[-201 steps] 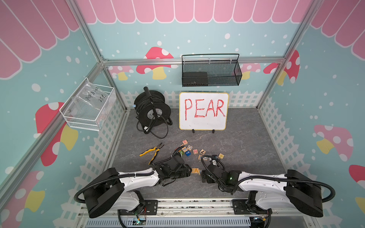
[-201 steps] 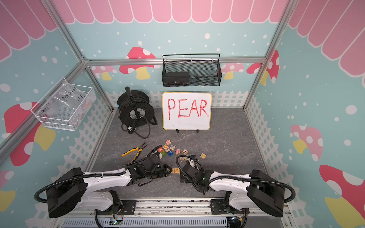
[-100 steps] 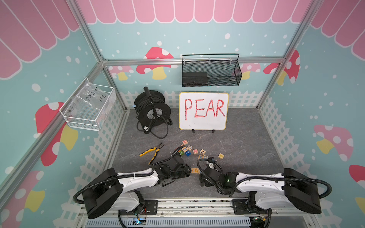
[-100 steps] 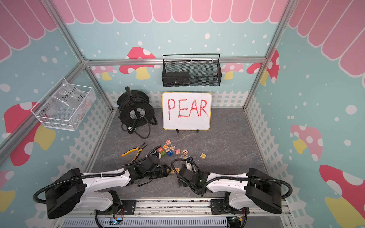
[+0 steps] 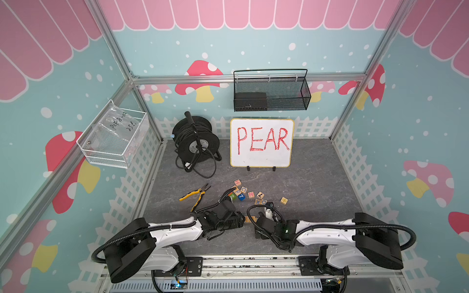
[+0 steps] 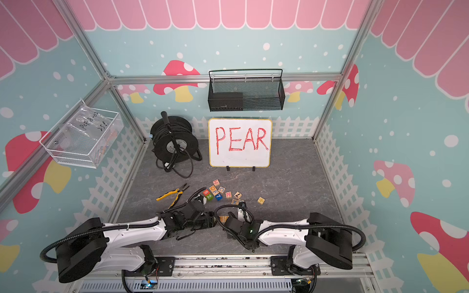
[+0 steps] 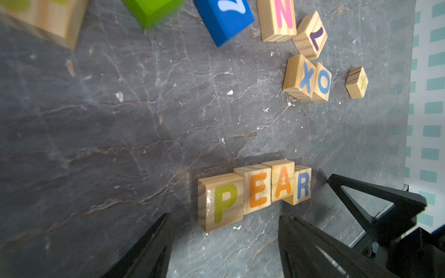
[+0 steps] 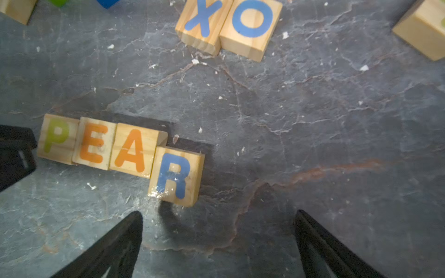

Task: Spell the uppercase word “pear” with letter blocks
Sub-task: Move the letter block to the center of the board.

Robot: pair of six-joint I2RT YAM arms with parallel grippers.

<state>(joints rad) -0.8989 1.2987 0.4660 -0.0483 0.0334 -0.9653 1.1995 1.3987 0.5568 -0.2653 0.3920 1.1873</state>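
Four wooden letter blocks lie in a row on the grey floor: yellow-green P (image 7: 222, 201), orange E (image 7: 257, 189), orange A (image 7: 282, 183) and blue R (image 7: 302, 186). In the right wrist view the R (image 8: 175, 175) sits a little out of line, touching the corner of the A (image 8: 133, 150). In both top views the row (image 5: 250, 220) (image 6: 223, 218) shows between the two arms. My left gripper (image 7: 223, 216) is open at the P end, its fingers apart from the block. My right gripper (image 8: 218, 213) is open just off the R, holding nothing.
Loose blocks lie beyond the row: N (image 7: 277, 19), X (image 8: 202, 21), O (image 8: 250, 24), a plus block (image 7: 356, 83), and blue (image 7: 224, 19) and green (image 7: 151, 9) cubes. Pliers (image 5: 195, 195), a cable reel (image 5: 195, 142) and the PEAR whiteboard (image 5: 261, 142) stand farther back.
My right arm has slid a little to the left toward the row of blocks. The left arm and the blocks have stayed put.
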